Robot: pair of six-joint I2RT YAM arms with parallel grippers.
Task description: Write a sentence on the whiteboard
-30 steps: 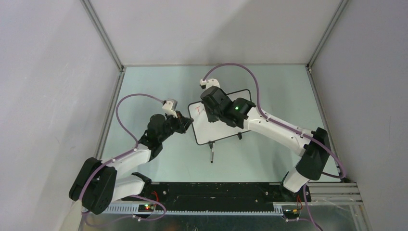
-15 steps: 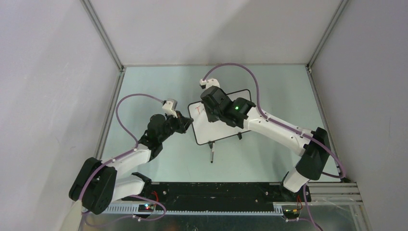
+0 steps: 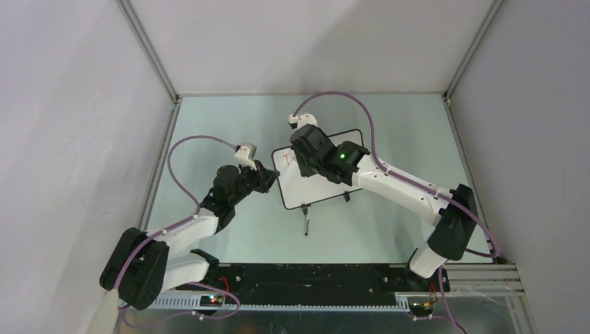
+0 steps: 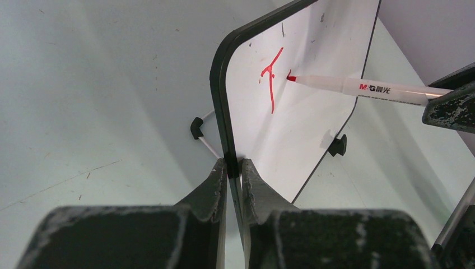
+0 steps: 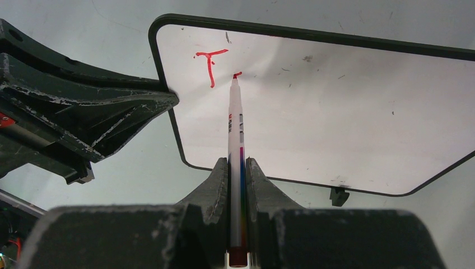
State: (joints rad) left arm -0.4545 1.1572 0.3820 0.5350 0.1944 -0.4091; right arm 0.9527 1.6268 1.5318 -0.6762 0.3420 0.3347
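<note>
The whiteboard (image 3: 321, 182) stands tilted on the table, white face in a black frame; it also shows in the left wrist view (image 4: 319, 67) and the right wrist view (image 5: 347, 117). Of the sentence only a red "T" (image 5: 210, 61) and a short red stroke right of it show, near the top left corner (image 4: 271, 78). My left gripper (image 4: 234, 167) is shut on the board's left edge (image 3: 273, 178). My right gripper (image 5: 237, 168) is shut on a white red-tipped marker (image 5: 236, 123). The marker's tip touches the board just right of the "T" (image 4: 292, 78).
A thin grey stick (image 3: 305, 224) lies on the table by the board's near foot (image 3: 305, 208). Another black foot (image 5: 336, 196) sits under the lower edge. Grey enclosure walls and metal posts (image 3: 147, 49) surround the pale green table (image 3: 389, 125).
</note>
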